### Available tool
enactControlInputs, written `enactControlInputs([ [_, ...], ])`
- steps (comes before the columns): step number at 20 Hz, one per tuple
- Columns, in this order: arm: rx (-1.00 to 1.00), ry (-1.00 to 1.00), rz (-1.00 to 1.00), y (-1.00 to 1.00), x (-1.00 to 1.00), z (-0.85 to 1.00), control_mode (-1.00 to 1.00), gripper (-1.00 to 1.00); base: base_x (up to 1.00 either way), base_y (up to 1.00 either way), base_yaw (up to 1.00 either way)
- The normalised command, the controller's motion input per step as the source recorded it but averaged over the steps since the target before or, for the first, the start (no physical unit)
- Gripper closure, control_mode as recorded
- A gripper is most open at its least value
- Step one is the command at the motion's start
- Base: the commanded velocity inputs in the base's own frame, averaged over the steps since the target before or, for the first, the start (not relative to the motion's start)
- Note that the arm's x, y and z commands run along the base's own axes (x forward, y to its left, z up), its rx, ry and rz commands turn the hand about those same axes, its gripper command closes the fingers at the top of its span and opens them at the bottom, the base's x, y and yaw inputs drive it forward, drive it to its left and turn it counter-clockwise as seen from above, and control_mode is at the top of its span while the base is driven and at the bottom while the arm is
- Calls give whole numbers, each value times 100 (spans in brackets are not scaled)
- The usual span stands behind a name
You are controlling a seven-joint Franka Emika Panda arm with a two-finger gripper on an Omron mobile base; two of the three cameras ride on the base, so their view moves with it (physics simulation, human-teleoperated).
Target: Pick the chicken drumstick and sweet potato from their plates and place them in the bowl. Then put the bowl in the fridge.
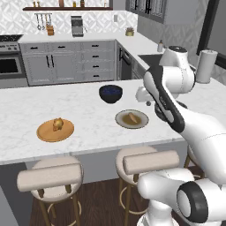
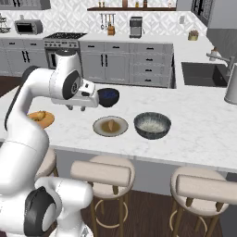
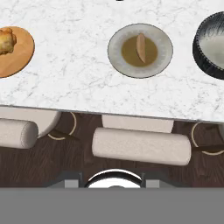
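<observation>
Down near the robot, three round stools with padded backs stand on the dark wood floor, tucked along the white marble counter (image 1: pixel 88 128); one stool (image 1: pixel 50 176) is on the left side. Above the counter's front edge hangs the gripper (image 2: pixel 76 107), under the white hand, with nothing under it but bare marble. I cannot tell if its fingers are apart or together, and nothing looks to be held in them.

On the counter, the wooden plate (image 1: pixel 55 131) lies to the left, and the chicken drumstick (image 1: pixel 58 124) sits on it, lumpy and golden brown. Well apart to the right lies the grey-rimmed plate (image 1: pixel 132 119) with a brown middle, and the sweet potato (image 3: pixel 141 47) rests in the middle of it, long and thin. Just beside that plate, further right, sits the speckled bowl (image 2: pixel 152 125), pale inside with nothing in it. A bit further back on the counter stands a dark navy bowl (image 1: pixel 110 93), between the two plates.

Far behind, along the wall, are grey cabinets (image 1: pixel 70 62), a stove (image 1: pixel 11 62), a coffee machine (image 1: pixel 77 26) and a sink (image 2: pixel 201 74)
</observation>
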Motion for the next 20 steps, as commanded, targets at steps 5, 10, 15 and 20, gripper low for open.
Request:
enactControlInputs([
  [5,0,-1,1,0,-51,-2,-100,-100,0,0,0],
  [10,-1,1,0,2,-34,-58,-100,-100,0,0,0],
  [15,0,7,0,-2,57,-56,-100,-100,0,0,0],
  [20,0,1,0,-10,77,-13,-100,-100,0,0,0],
])
